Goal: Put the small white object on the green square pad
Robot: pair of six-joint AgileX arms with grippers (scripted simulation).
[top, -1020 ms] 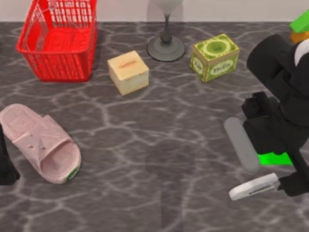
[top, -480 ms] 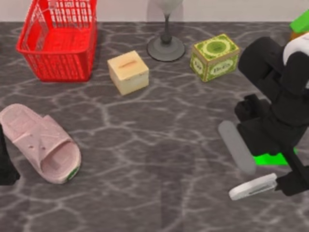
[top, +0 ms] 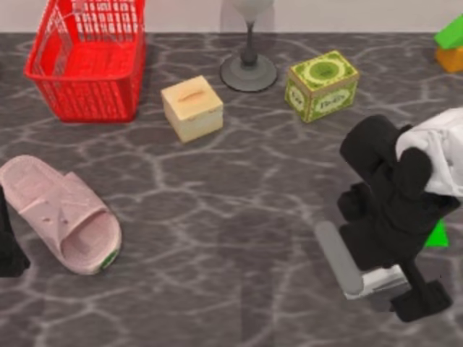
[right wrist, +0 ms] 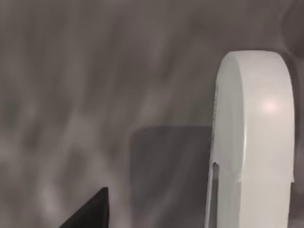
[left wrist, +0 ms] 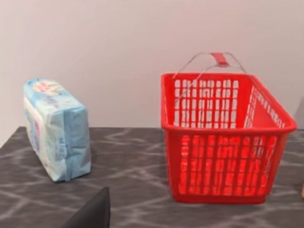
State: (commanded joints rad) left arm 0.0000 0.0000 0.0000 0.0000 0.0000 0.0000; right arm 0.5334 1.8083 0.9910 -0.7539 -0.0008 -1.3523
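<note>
One small white object [top: 377, 280] lies on the dark marbled worktop [top: 239, 217] at the near right, mostly covered by the right arm; only one pale end and its grey strip show in the top view. One green square pad [top: 436, 236] sits just right of it, a sliver peeking past the arm.

The right gripper [top: 376, 278] hangs directly over the small white object, its grey flat camera housing on its left side and a dark finger [top: 419, 300] on its near right, and the object lies between spread, released fingers. In the right wrist view the white bar [right wrist: 254, 142] stands close up in the right part of the frame; contact cannot be told.

Farther off stand one red basket [top: 85, 59], one cream box [top: 192, 108], one grey stand [top: 248, 69], one green patterned box [top: 322, 84], one green-and-orange block [top: 451, 45], one pink slipper [top: 61, 213], and, in the left wrist view, one blue packet [left wrist: 58, 128]. The left arm [top: 9, 242] sits parked at the near left edge.
</note>
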